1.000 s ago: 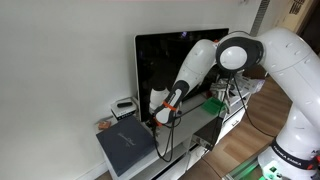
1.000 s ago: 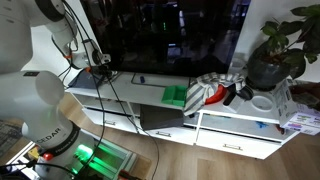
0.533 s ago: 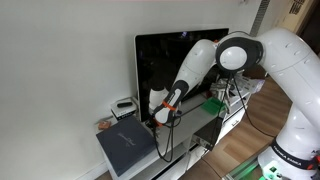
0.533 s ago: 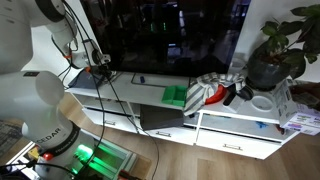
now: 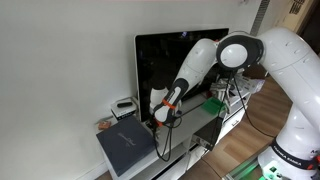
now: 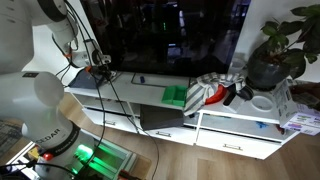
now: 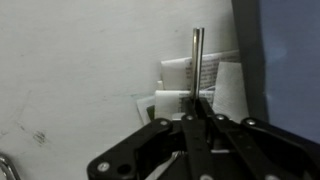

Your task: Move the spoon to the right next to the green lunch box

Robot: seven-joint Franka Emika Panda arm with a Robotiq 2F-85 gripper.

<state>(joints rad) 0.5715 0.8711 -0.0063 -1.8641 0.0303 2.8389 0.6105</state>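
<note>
Spoon (image 7: pixel 198 60) — only its thin metal handle shows — is pinched in the hand (image 7: pixel 197 108), jaws narrow on it, long axis running straight out ahead of the hand. In an exterior view the hand hangs over one end of the white bench (image 6: pixel 130 96); the green lunch box (image 6: pixel 176 95) lies well apart along it, toward the potted plant (image 6: pixel 272 55), so the carry likely runs lengthwise.
</note>
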